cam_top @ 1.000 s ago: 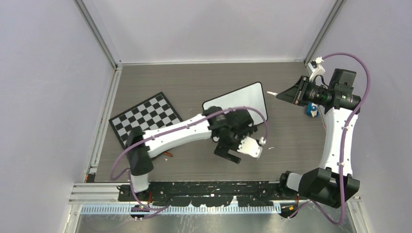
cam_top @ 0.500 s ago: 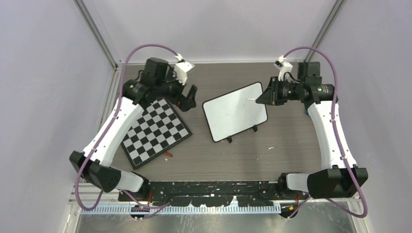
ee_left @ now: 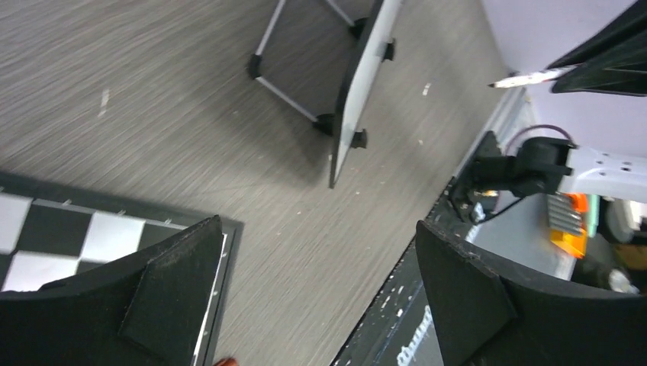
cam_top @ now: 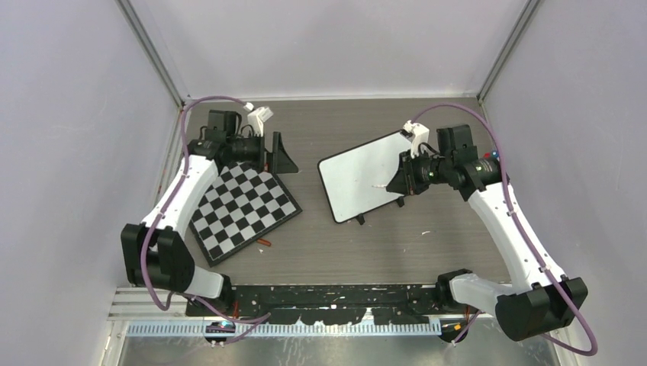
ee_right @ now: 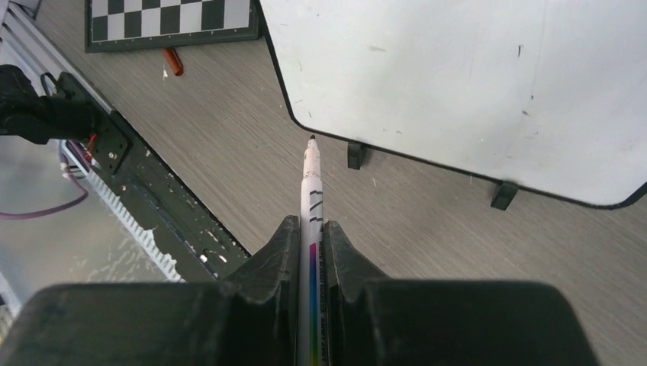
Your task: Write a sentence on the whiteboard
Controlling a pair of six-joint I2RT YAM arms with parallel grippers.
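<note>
Over the checkerboard, toward the desk's far-left corner, the left tool hangs with its fingers wide apart and empty, probably parked clear of the writing. The whiteboard sits mid-desk nearer the far edge, propped at a tilt, with no writing on its face yet. The right tool is clamped on a marker, tip aimed at the board's near edge, seemingly lining up a first stroke.

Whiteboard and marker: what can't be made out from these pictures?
- Left wrist: the whiteboard stands nearly edge-on, so its face cannot be read.
- Right wrist: the frame cuts off the board's far part; the rear of the marker is hidden between the jaws of the right gripper.
- Top: whether the marker tip touches the board is too small to tell.
</note>
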